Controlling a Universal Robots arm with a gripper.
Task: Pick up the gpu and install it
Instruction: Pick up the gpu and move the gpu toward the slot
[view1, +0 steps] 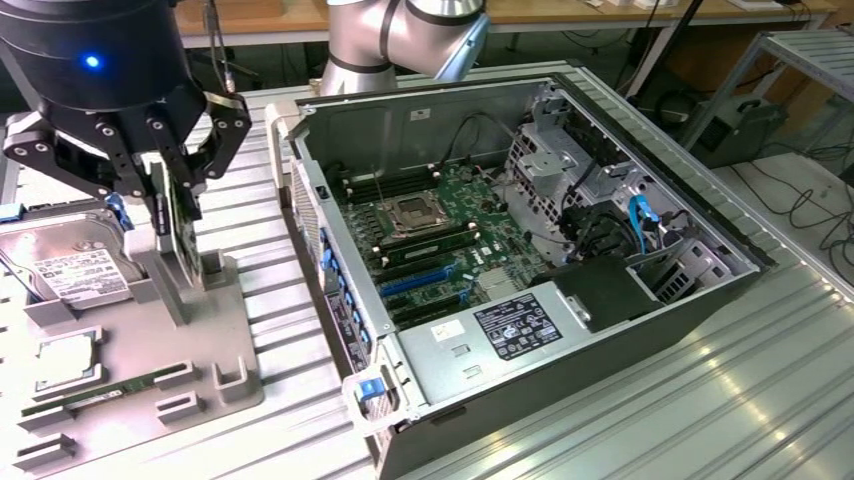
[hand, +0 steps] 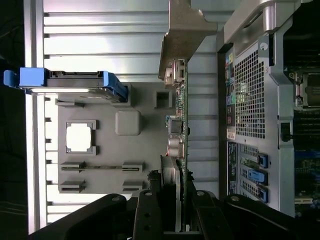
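The gripper (view1: 168, 186) has its fingers (hand: 150, 205) narrowed onto the gpu (view1: 182, 238), pinching the thin dark card by its two flat faces and holding it upright on edge. In the wrist view the gpu (hand: 181, 131) runs edge-on away from the gripper (hand: 171, 192), with its silver bracket (hand: 183, 30) at the far end, out over the slatted metal table (hand: 110, 30). The card's lower edge sits close to a grey upright on the parts tray (view1: 235, 345); whether it is free of the tray I cannot tell. Also on the tray are a hard drive (view1: 70, 266) with a white label and blue side rails, a square processor chip (view1: 67, 362) and a slim green memory stick (view1: 115, 388). Just beside the tray, toward the exterior view's right, an open computer case (view1: 694, 290) lies on its side, its motherboard (view1: 441, 232) and blue slots facing up.
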